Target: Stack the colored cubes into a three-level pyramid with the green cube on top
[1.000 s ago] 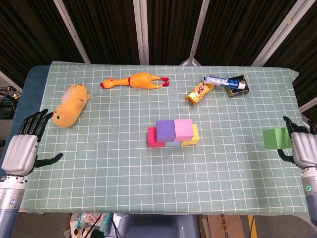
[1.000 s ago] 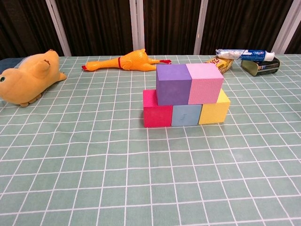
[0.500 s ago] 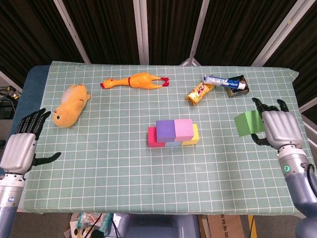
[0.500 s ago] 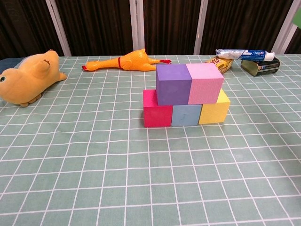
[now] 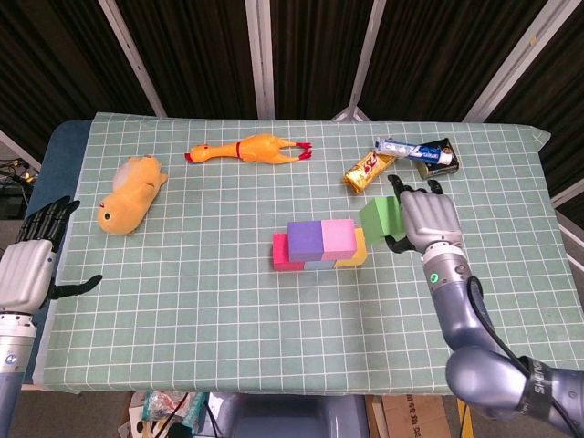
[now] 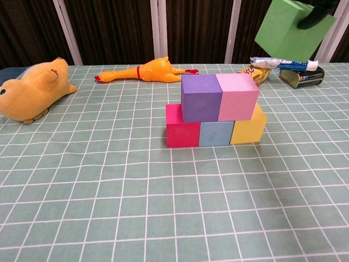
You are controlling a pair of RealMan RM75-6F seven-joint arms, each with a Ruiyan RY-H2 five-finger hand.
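A two-level stack stands mid-table: a red cube [image 5: 281, 253], a blue cube [image 6: 216, 134] and a yellow cube [image 6: 249, 128] below, a purple cube [image 5: 304, 237] and a pink cube [image 5: 338, 236] on top. My right hand [image 5: 427, 217] holds the green cube [image 5: 380, 217] in the air, just right of the stack and above it; in the chest view the green cube [image 6: 290, 30] hangs tilted at the upper right. My left hand [image 5: 32, 263] hovers at the table's left edge, fingers apart, holding nothing.
A plush yellow toy [image 5: 130, 192] lies at the left. A rubber chicken [image 5: 253, 149] lies behind the stack. A snack bar [image 5: 368, 169], a toothpaste tube [image 5: 412, 150] and a dark can [image 5: 442, 160] sit at the back right.
My right hand has carried the green cube leftward from the table's right edge to just beside the stack. My left hand has drifted slightly down and left.
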